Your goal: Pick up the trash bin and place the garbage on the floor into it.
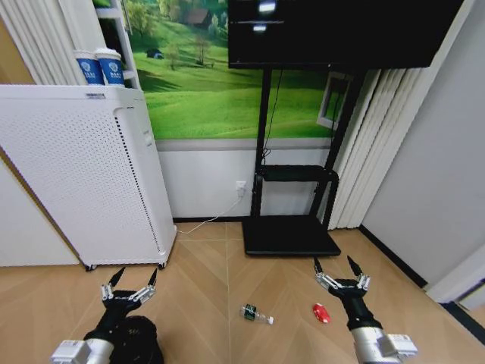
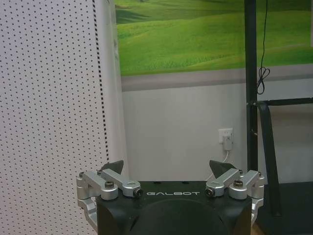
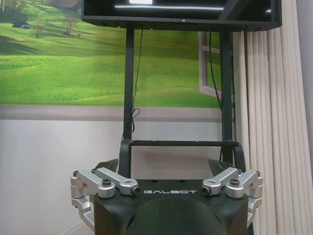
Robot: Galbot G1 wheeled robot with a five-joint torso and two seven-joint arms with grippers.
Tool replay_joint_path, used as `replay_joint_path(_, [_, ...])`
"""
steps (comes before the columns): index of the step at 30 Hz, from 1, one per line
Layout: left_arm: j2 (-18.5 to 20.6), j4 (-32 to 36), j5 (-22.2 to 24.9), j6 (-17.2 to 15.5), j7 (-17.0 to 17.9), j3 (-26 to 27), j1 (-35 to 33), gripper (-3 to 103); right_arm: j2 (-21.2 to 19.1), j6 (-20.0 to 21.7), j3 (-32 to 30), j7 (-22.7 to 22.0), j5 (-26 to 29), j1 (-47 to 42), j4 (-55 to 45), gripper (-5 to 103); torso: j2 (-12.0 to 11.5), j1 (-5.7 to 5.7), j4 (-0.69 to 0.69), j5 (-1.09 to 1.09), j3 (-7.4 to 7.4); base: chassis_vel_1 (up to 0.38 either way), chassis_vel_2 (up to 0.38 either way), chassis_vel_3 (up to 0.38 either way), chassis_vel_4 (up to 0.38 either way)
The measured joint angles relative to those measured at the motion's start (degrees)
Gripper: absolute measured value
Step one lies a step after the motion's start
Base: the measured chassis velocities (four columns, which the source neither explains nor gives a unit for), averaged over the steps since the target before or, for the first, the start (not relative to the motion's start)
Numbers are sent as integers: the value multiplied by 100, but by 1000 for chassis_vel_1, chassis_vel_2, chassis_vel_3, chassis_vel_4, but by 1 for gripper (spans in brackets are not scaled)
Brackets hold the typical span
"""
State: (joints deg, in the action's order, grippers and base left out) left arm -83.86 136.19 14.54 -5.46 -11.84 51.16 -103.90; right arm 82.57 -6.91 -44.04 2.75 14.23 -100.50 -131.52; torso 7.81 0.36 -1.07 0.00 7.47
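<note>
The room had a light tan herringbone wooden floor (image 1: pixel 204 280), a wall mural of green hills, a tall white perforated appliance (image 1: pixel 76 174) on the robot's left and a black screen stand (image 1: pixel 292 227) ahead.

The left gripper (image 1: pixel 130 282) was held level well above the floor with its fingers spread wide and nothing between them; the left wrist view showed the same open, empty jaws facing the white appliance and the wall. Directly beneath that arm, at the head view's lower edge, sat the small black round wire-mesh trash bin (image 1: pixel 144 341), largely hidden by the arm. The right gripper (image 1: pixel 341 269) was likewise fully open and empty, raised on the robot's right.

Between the arms lay the garbage: a clear plastic bottle with a green label (image 1: pixel 256 314) and, near the right gripper, a small red piece (image 1: pixel 321 312).

The step in hand looked to be taking the bin. Doing it well probably meant lowering the left gripper onto the rim, one finger inside the mesh wall and one outside, and closing firmly so the light basket would not tilt.
</note>
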Motion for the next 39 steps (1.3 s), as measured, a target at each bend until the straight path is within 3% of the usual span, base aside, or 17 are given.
replay_joint_path(19, [-22,-23,-136,3,13,22,-24,99,0,-41,-25,-47,-17,5,18,100,-418,-34,0,0,-365,0,0,0,0])
replay_joint_path(26, [-103,-14,-126,13,556,38,-202,99,2,-63,-35,-91,-11,18,41,100,-494,-35,1,0,-449,0,0,0,0])
replay_joint_path(30, [-116,181,-68,-279,851,211,-483,100,-7,-83,-67,-136,17,28,72,100,-495,-35,1,1,-452,0,0,0,0])
replay_joint_path(31, [-136,222,146,-419,953,253,-603,100,-9,-93,-85,-145,34,38,86,100,-494,-35,1,1,-451,0,0,0,0])
replay_joint_path(33, [-206,258,1103,-879,1305,295,-906,100,-15,-104,-121,-169,86,62,119,100,-486,-35,2,0,-446,0,0,0,0])
replay_joint_path(34, [-206,258,1103,-879,1305,295,-906,100,-15,-104,-121,-169,86,62,119,100,-486,-35,2,0,-446,0,0,0,0])
replay_joint_path(35, [-243,273,1755,-1101,1623,319,-1050,100,-27,-107,-131,-201,105,75,142,100,-482,-35,2,0,-442,0,0,0,0])
replay_joint_path(36, [-243,273,1755,-1101,1623,319,-1050,100,-27,-107,-131,-201,105,75,142,100,-482,-35,2,0,-442,0,0,0,0])
replay_joint_path(39, [-294,378,2558,-1389,2258,357,-1194,100,-48,-108,-139,-227,121,94,164,100,-477,-35,2,0,-438,0,0,0,0])
